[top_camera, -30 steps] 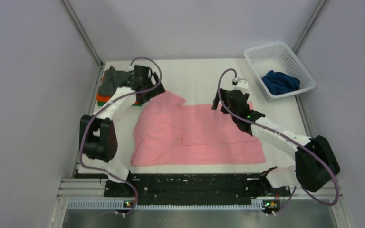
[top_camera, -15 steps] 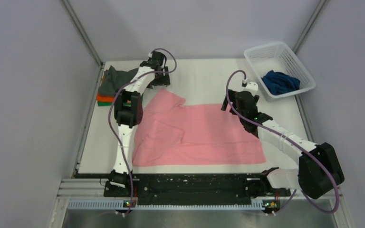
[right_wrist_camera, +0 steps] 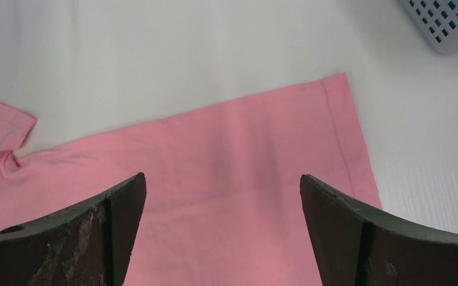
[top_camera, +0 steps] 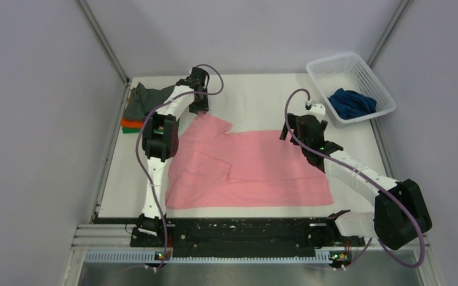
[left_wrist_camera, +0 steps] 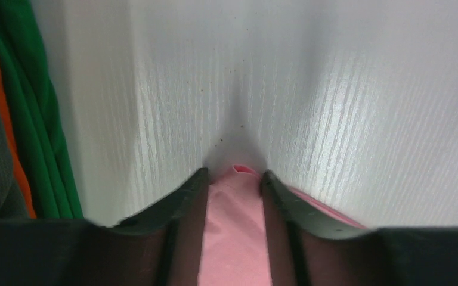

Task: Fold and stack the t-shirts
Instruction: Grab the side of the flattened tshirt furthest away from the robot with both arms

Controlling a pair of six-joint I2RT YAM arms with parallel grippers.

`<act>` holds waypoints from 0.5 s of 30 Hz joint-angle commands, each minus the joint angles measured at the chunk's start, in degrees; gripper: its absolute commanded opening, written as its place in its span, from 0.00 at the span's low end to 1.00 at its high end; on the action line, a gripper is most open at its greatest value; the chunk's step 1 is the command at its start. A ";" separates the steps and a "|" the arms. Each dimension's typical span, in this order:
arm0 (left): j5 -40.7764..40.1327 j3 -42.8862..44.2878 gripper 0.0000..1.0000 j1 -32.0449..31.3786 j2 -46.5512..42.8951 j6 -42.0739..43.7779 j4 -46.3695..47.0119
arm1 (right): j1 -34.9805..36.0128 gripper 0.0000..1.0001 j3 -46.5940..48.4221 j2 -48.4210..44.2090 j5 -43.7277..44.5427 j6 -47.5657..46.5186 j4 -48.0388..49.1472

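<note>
Both of your grippers were at the far edge of the pink shirt (top_camera: 250, 167). It lay spread nearly flat across the middle of the table (top_camera: 256, 89), with its left part rumpled into folds.

Your left gripper (top_camera: 199, 107) was down at the far-left sleeve tip. In the left wrist view its fingers (left_wrist_camera: 185, 202) stood a narrow gap apart. Pink cloth filled that gap, the tip poked out just past the fingertips, and more pink showed outside the right-hand finger. I could not tell whether they had clamped the cloth.

Your right gripper (right_wrist_camera: 223, 185) hung over the shirt's far-right corner, its jaws spread wide and holding nothing. The corner's hemmed edge showed past its right-hand finger, with bare table beyond it.

Left of your left gripper, at the table's far-left edge, sat a stack of three: the grey shirt (top_camera: 143, 98) on top, the orange shirt (top_camera: 129, 122) under it and the green shirt (top_camera: 132, 129) at the bottom. The left wrist view caught their edges as stripes down its left side.

The navy shirt (top_camera: 352, 102) lay crumpled in the basket (top_camera: 334, 59) at the far-right corner, well apart from the pink shirt.
</note>
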 commanded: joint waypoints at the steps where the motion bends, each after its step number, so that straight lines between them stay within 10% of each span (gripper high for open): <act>1: 2.28 -3.95 0.34 -0.62 -1.53 1.14 -2.19 | -1.66 0.99 -0.80 -0.94 3.61 0.20 -0.79; 5: 2.00 -5.31 0.00 -0.83 -2.22 0.75 -1.77 | -4.20 0.99 0.13 1.03 4.55 1.46 -2.55; 15: 3.13 -6.54 0.00 -0.92 -8.04 -1.30 -1.64 | -12.07 0.95 15.14 19.78 9.46 3.95 -7.41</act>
